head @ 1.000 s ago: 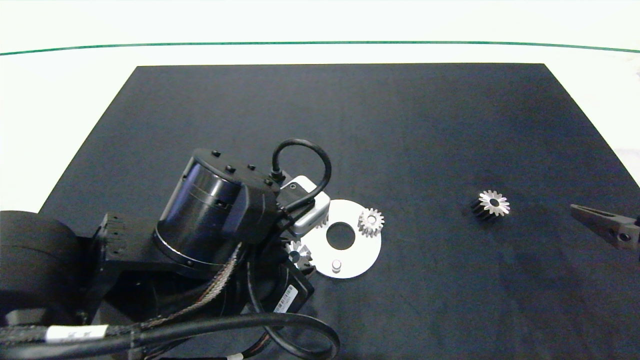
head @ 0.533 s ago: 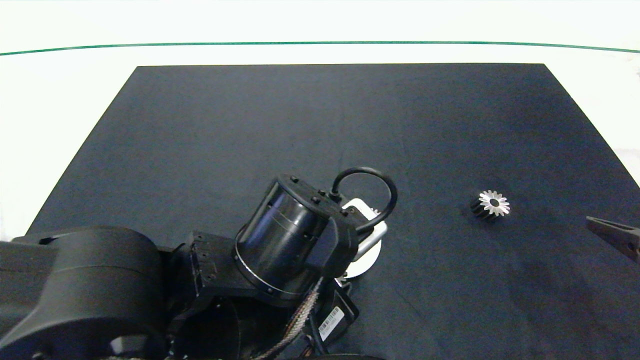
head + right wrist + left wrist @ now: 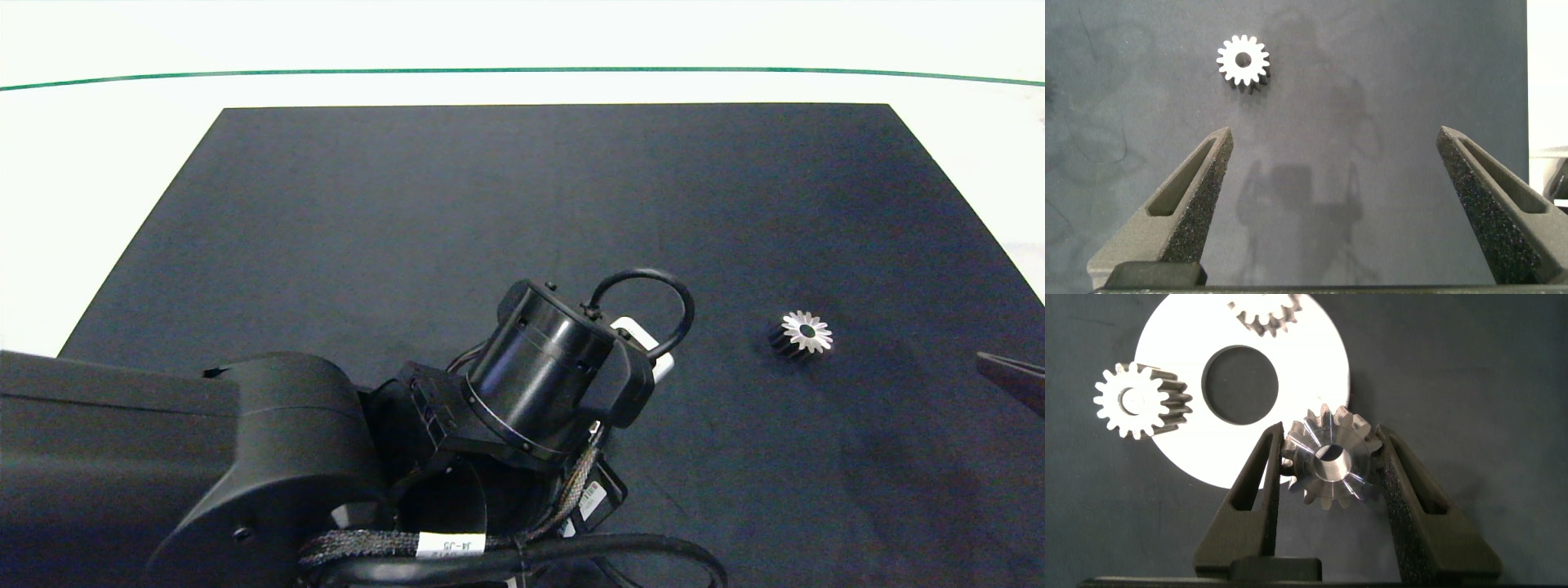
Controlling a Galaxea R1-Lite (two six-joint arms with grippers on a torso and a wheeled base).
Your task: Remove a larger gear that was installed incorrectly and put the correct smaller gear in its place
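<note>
Two fingers of the left gripper [image 3: 1331, 469] clamp the larger gear [image 3: 1333, 457].

a white table [image 3: 98, 204] carries a black mat [image 3: 490, 204] holding the smaller gear [image 3: 802, 333].

- The larger gear [image 3: 1331, 457] is bright machined metal, with glossy, faceted teeth and a polished bore.
- The smaller gear [image 3: 1243, 61] is pale metal with a flat, satin face and darker tooth flanks.
- The round plate [image 3: 1315, 367] is smooth, plain matt white.
- The mat [image 3: 522, 212] on the worktop is dark, matt cloth with a fine weave and faint lint marks.
- The left gripper [image 3: 1331, 469] has matt grey fingers lined with coarse black foam.
- The right gripper [image 3: 1339, 175] carries the same grainy foam lining.
- The left arm housing [image 3: 539, 367] is glossy black plastic.
</note>
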